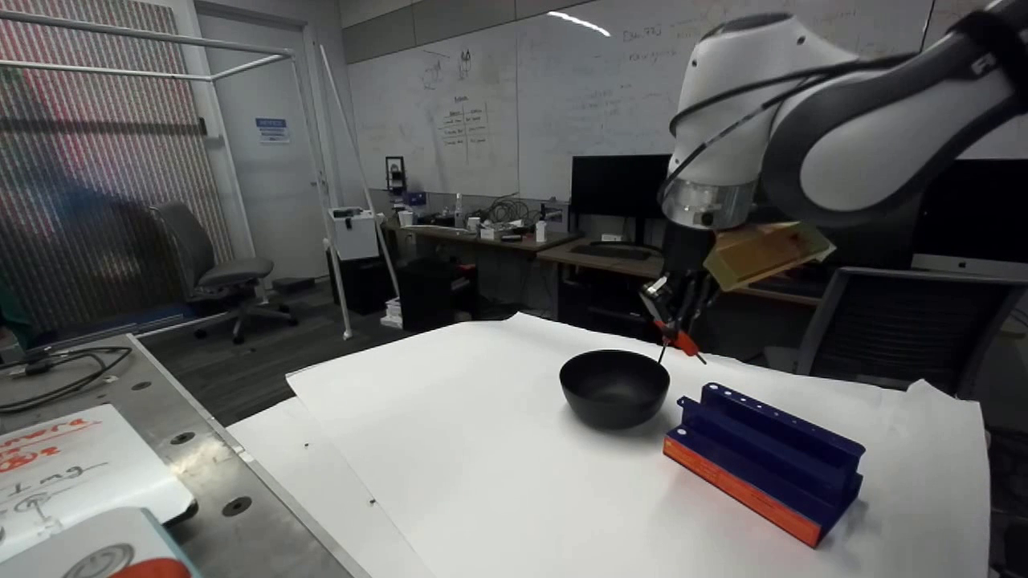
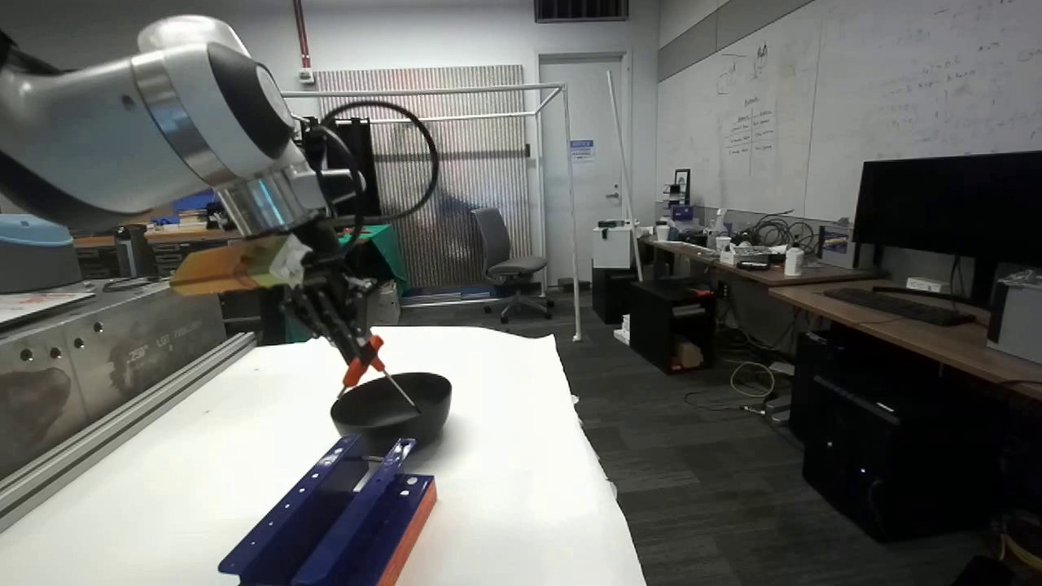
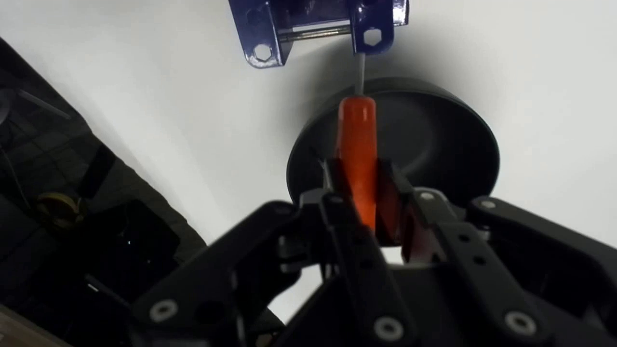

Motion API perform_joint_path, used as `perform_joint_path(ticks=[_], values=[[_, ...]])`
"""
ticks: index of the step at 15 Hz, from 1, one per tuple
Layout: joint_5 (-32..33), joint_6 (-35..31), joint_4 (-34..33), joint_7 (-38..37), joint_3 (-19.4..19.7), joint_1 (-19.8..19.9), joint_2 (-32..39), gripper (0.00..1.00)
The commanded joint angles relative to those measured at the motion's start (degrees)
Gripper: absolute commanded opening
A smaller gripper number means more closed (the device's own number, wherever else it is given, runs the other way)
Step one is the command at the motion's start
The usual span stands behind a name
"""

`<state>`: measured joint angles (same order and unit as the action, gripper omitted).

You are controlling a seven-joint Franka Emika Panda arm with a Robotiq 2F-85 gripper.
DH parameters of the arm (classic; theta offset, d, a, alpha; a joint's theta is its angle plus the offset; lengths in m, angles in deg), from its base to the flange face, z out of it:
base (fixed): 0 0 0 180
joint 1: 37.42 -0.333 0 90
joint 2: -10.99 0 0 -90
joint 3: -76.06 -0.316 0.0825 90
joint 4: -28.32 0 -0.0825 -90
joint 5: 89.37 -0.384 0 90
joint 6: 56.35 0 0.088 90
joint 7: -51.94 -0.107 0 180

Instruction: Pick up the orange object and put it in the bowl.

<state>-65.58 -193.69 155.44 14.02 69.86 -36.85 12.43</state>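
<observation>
Going left to right in an exterior view, I come to the bowl (image 1: pixel 612 413), upright on the white surface (image 1: pixel 458 457). I can make out nothing lying in it, so the putting-in is not yet done. Next to the right, higher than the rim, is the orange object (image 1: pixel 687 343), off the surface in my fingers (image 3: pixel 389 188); I judge the picking-up finished. My fingers are drawn in on its handle, 1 on each side, apart only by its thickness. Farther right stands the blue rack (image 1: pixel 755 453), which my job does not seem to need.

In the wrist view the handle crosses in front of the bowl's inside, yet in an exterior view it shows right of the rim, so I cannot say I am squarely above. Left to do, I think: centre over the bowl, lower a little, part the fingers.

As for looks, the handle (image 3: pixel 359 140) is smooth, rounded and glossy orange-red. Left to right in an exterior view, a short bit of shaft (image 2: pixel 341 394) slants down, then orange-red parts crossing each other, then a longer thin shaft (image 2: pixel 399 388) pointing down toward the bowl. With 2 shafts showing, I cannot tell whether I hold 1 piece or 2.
</observation>
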Motion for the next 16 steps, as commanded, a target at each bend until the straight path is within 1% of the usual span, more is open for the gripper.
perform_joint_path(ticks=[1, 4, 7, 10, 11, 12, 13, 14, 16], values=[[3.2, -3.5, -3.5, -4.4, 2.6, -1.8, 7.0, 0.09], [4.9, -5.6, -5.7, -7.0, 4.8, -3.9, 11.0, 0.09], [6.4, -6.3, -8.2, -9.3, 6.3, -6.4, 13.5, 0.11], [4.3, -5.9, -10.1, -8.1, 6.4, -7.9, 15.0, 0.11], [3.4, -5.5, -10.6, -7.4, 6.2, -8.2, 15.4, 0.16], [2.2, -5.2, -10.9, -6.5, 5.9, -8.3, 15.7, 0.46], [1.3, -5.1, -11.0, -6.2, 5.8, -8.6, 15.9, 0.47], [0.3, -5.1, -11.0, -5.9, 5.8, -8.8, 15.9, 0.53], [-2.3, -4.7, -10.6, -4.5, 5.5, -8.8, 15.7, 0.69]])
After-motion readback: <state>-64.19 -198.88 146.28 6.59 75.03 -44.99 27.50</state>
